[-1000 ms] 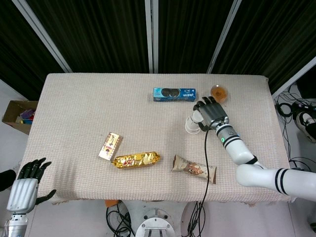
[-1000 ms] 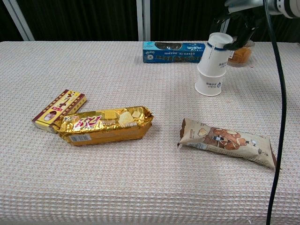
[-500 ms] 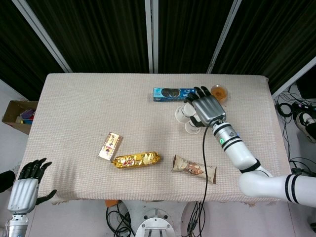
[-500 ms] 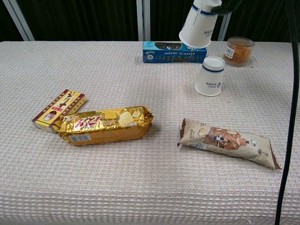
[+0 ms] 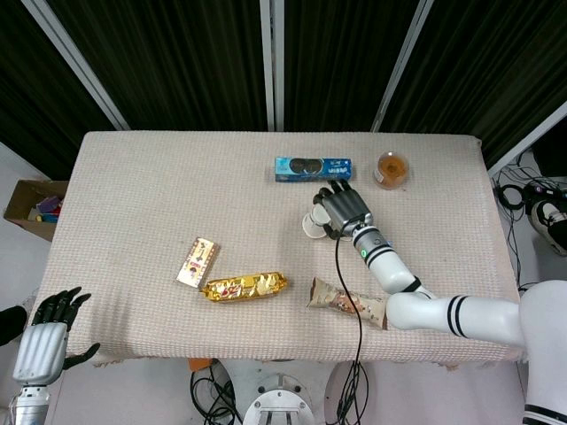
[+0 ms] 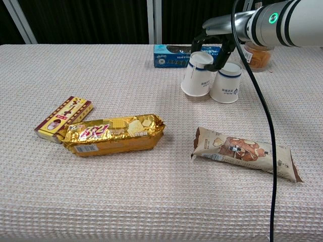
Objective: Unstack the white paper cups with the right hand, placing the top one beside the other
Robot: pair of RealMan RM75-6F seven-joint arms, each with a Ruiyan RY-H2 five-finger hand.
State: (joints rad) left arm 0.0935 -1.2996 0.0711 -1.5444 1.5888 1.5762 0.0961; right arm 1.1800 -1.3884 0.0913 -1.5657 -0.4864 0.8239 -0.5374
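Observation:
Two white paper cups with blue bands stand upside down, side by side, right of the table's middle. My right hand (image 6: 217,36) grips the left cup (image 6: 197,74) from above by its upturned base; the cup leans slightly, and whether its rim touches the cloth I cannot tell. The other cup (image 6: 225,83) stands free just to its right. In the head view my right hand (image 5: 342,209) covers that second cup, and only the held cup (image 5: 311,225) shows at its left. My left hand (image 5: 42,340) hangs open off the table's front left corner.
A blue cookie box (image 6: 177,55) lies just behind the cups, with an amber jar (image 6: 255,53) to its right. A brown snack bag (image 6: 243,153) lies in front of them. A gold packet (image 6: 113,133) and a yellow-red box (image 6: 63,117) lie at the left.
My right hand lifted the top cup off the stack, carried it up and to the left, then brought it down beside the other cup. The left hand stayed still.

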